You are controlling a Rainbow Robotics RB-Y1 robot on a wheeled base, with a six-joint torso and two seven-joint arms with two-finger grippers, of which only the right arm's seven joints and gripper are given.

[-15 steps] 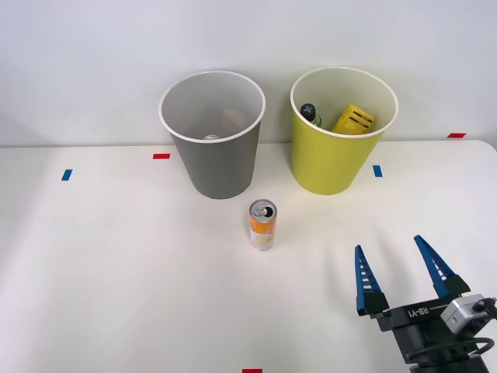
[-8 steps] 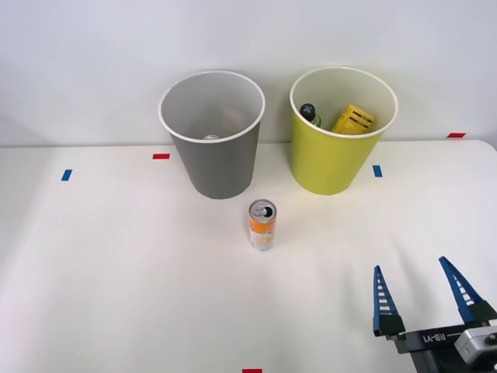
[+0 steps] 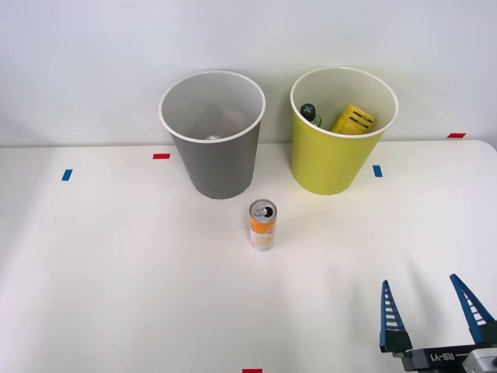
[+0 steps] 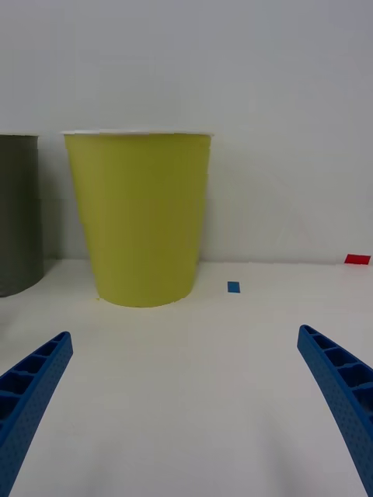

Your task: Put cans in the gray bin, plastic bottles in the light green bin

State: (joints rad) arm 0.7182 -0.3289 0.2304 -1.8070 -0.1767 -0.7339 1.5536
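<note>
Tabletop white, with small red and blue tape marks scattered on it. Gray bin and light green bin stand upright side by side at the far edge against the wall, gray one to the robot's left, a clear gap between them. Orange-and-white can stands upright on the tabletop just in front of the gray bin, slightly toward the green side, touching neither bin; silver top with opening faces up. Inside the light green bin: clear bottle with dark cap and yellow ribbed container, leaning next to each other. A silver can top is just visible low inside the gray bin; its body cannot be made out. Right end effector sits low at the near right of the tabletop, well apart from the can, blue ribbed fingers spread wide with nothing between them. From the wrist view it faces the light green bin.
</note>
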